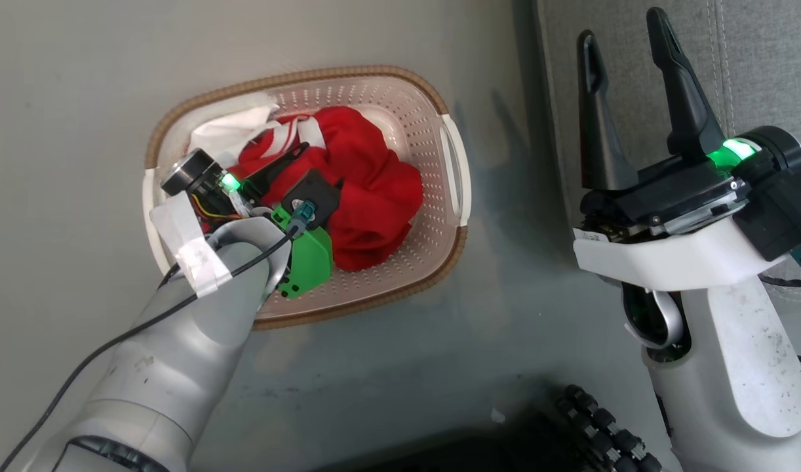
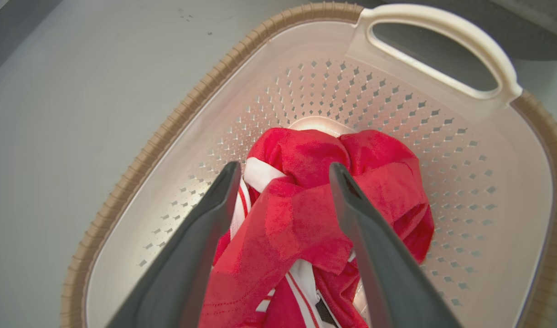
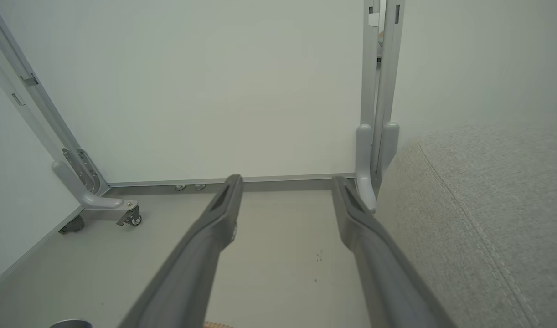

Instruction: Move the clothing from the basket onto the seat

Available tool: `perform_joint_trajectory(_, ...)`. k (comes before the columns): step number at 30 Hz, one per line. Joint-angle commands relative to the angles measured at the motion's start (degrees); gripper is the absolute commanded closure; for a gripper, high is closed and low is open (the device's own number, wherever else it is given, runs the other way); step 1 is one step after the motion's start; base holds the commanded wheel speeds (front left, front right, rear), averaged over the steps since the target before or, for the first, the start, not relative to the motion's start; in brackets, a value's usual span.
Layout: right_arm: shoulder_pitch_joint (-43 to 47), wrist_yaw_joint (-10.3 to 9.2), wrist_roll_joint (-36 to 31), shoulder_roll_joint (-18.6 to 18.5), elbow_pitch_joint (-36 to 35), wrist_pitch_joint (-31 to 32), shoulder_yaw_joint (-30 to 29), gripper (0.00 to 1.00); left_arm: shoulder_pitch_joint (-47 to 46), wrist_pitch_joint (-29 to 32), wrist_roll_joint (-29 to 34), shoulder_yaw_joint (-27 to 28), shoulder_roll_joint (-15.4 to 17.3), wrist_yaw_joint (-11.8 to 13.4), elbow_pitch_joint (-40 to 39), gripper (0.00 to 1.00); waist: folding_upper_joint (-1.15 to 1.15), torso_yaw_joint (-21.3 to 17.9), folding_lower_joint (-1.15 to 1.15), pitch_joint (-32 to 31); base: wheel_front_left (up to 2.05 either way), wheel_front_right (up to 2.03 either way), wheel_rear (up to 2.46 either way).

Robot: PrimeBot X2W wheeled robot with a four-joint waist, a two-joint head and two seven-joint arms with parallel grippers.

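Note:
The cream perforated basket (image 1: 374, 73) with a brown rim stands on the grey floor left of the seat. Red clothing (image 1: 374, 177) with white stripe trim is heaped inside, a white panel (image 1: 227, 131) at its far left. My left gripper (image 1: 295, 157) reaches down into the basket. In the left wrist view the left gripper (image 2: 283, 175) is open, its dark fingers (image 2: 205, 228) straddling a fold of the clothing (image 2: 301, 214) inside the basket (image 2: 169, 127). My right gripper (image 1: 622, 26) is open and holds nothing, raised beside the grey woven seat (image 1: 754, 65); it (image 3: 285, 180) points over the floor, seat (image 3: 488, 205) to its right.
White partition panels on metal feet with castors (image 3: 132, 218) stand beyond the right gripper. A black roller-studded wheel of my base stands on the floor. Bare grey floor (image 1: 505, 295) separates basket and seat.

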Motion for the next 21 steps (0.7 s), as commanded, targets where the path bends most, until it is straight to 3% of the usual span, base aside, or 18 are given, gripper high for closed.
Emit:
perform_joint_trajectory(1, -1.2, 0.0, 0.5, 0.55, -0.46, -0.19, 0.45, 0.0, -2.12, 0.29, 0.68, -0.74, 1.1, -0.11, 1.39, 0.0, 0.0, -5.65, -0.01, 7.2, 0.0, 0.0, 0.0)
perform_joint_trajectory(9, -2.26, 0.0, 1.73, 0.93, -0.67, -0.19, 1.82, 0.0, -7.46, 3.12, 0.41, -3.12, 3.71, -0.1, 9.57, 0.0, 0.0, -8.53, -0.01, 10.69, 0.0, 0.0, 0.0)
perform_joint_trajectory(21, -3.12, 0.0, 4.05, 1.03, -0.85, -0.19, 3.37, 0.0, -11.87, 9.84, 4.75, -7.95, 5.89, 3.33, 12.63, 0.0, 0.0, -9.53, -0.01, 13.61, 0.0, 0.0, 0.0)
